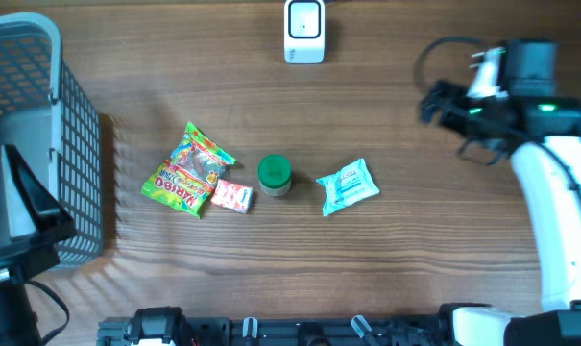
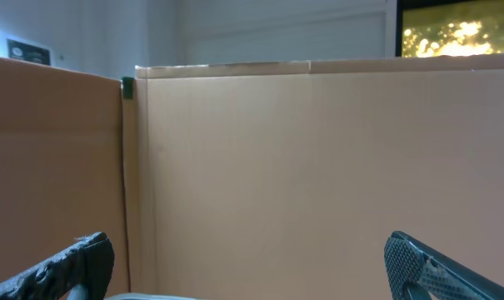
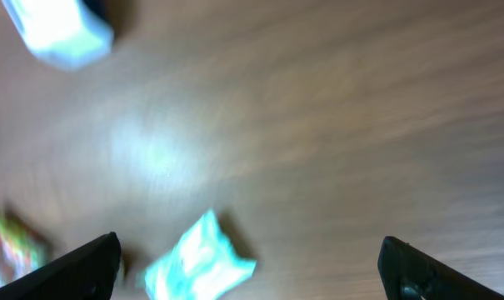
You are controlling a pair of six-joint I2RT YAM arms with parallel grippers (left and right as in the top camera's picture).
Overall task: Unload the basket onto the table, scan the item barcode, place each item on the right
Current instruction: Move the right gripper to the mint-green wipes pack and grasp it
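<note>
Left arm [image 1: 21,197] looms closest in the overhead view, a dark bulk at 8 o'clock, overlapping the grey wire basket [image 1: 79,144] at 9 o'clock. Over at 3 o'clock the white right arm [image 1: 559,221] reaches up the table edge, and the right gripper [image 1: 432,101] sits at 2 o'clock, high above bare wood, holding nothing. Dead centre there is a row on the wooden table [image 1: 415,269]: green-lidded jar [image 1: 274,175] in the middle, blue packet [image 1: 348,185] just beside it at its 3 o'clock, pink packet [image 1: 231,196] at its 8 o'clock, touching the candy bag [image 1: 187,171] farther toward 9. White scanner [image 1: 303,31] stands at 12 o'clock, well apart from all of them. Left wrist view now: left gripper [image 2: 247,250] with fingers [image 2: 77,267] spread wide and empty, facing a tan cardboard wall [image 2: 318,167]. Right wrist view, and it is blurred: fingers [image 3: 85,267] set far apart, the blue packet [image 3: 200,265] lying loose on the wood at 7 o'clock between them, the scanner [image 3: 60,33] a white smear at 11 o'clock, the candy bag [image 3: 2,237] peeking in at 8.
</note>
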